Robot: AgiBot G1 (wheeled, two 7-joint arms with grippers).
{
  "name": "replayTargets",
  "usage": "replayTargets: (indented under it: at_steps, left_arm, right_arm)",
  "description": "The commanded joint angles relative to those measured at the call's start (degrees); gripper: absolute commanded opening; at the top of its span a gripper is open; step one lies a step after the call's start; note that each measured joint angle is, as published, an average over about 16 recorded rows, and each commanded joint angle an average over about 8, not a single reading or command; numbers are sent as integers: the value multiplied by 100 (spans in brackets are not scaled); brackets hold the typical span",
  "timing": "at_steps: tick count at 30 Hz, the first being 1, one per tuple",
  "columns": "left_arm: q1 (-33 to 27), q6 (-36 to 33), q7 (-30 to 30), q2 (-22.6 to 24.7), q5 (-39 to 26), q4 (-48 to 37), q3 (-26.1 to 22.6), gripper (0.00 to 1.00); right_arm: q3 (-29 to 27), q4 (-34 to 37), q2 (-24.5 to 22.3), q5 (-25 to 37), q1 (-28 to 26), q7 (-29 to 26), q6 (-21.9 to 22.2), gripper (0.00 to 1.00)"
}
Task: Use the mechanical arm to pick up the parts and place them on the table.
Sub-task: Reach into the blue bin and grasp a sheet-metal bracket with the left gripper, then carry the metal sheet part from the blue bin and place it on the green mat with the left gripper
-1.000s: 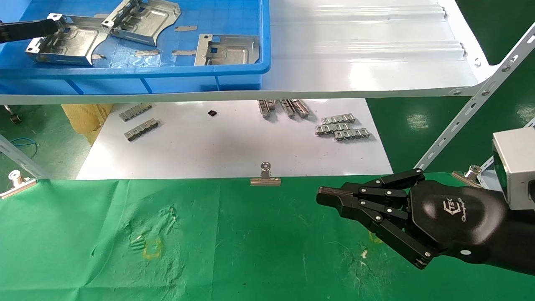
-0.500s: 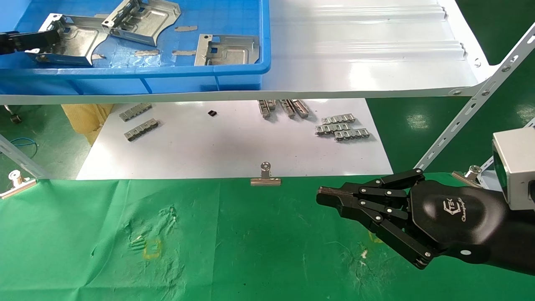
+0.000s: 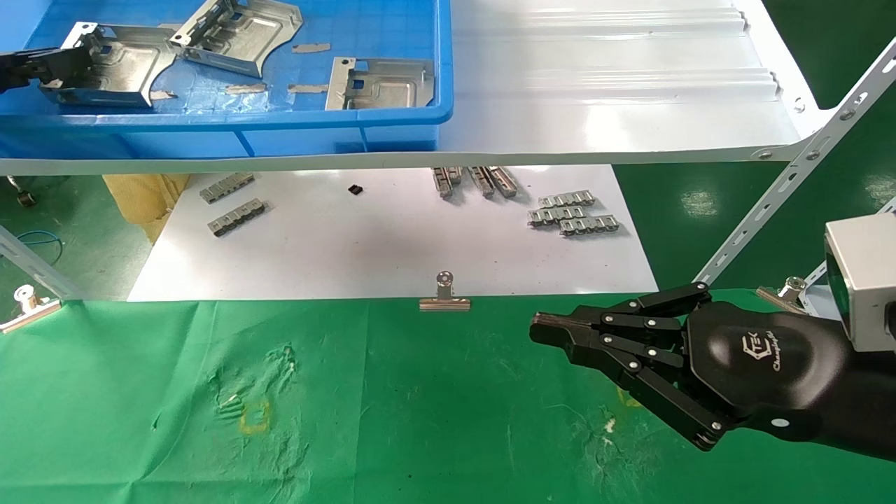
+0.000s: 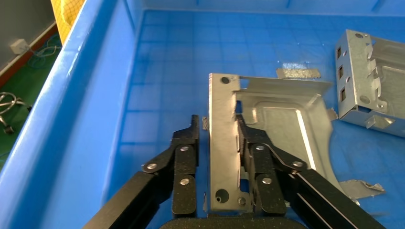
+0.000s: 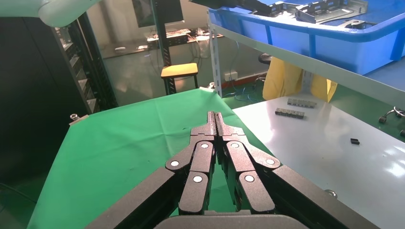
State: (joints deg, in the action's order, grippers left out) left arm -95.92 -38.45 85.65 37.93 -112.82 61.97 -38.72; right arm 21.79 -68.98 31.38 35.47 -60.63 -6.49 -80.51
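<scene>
Up on the white shelf [image 3: 616,105], inside the blue bin [image 3: 392,115], the left hand [image 4: 217,138] is seen straddling the upright flange of a silvery bracket [image 4: 282,126]: one finger [image 4: 185,162] stands just clear of the flange's outer face, the other is pressed against its inner side, so the grip is not fully closed on the metal. From the head view, that same left hand [image 3: 52,61] is found at the bin's far left, at the edge of the bracket [image 3: 119,66]. Two more brackets are left lying in the bin, one tilted just beside the first [image 3: 234,31], another flat near the bin's front wall [image 3: 381,82]. Down below, the right hand [image 3: 553,329] is held low over the green surface [image 3: 140,392], clenched, fingertips pressed together with nothing between them. Small grey strips [image 3: 574,213] are scattered on the white sheet [image 3: 364,245], and a binder clip [image 3: 444,297] sits at the sheet's near edge, where it meets the green cloth.
</scene>
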Motion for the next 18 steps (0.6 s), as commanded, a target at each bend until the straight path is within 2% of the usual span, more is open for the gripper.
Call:
replayTargets:
  at_steps: [1,18]
  left_arm:
    - [9,19,-1,-4,-4,17,3,0]
    - [65,357,-110,-83,161,344,128,0]
  right_arm:
    - [0,0,0,0,0,0,0,0]
    - [0,0,0,0,0,0,0,0]
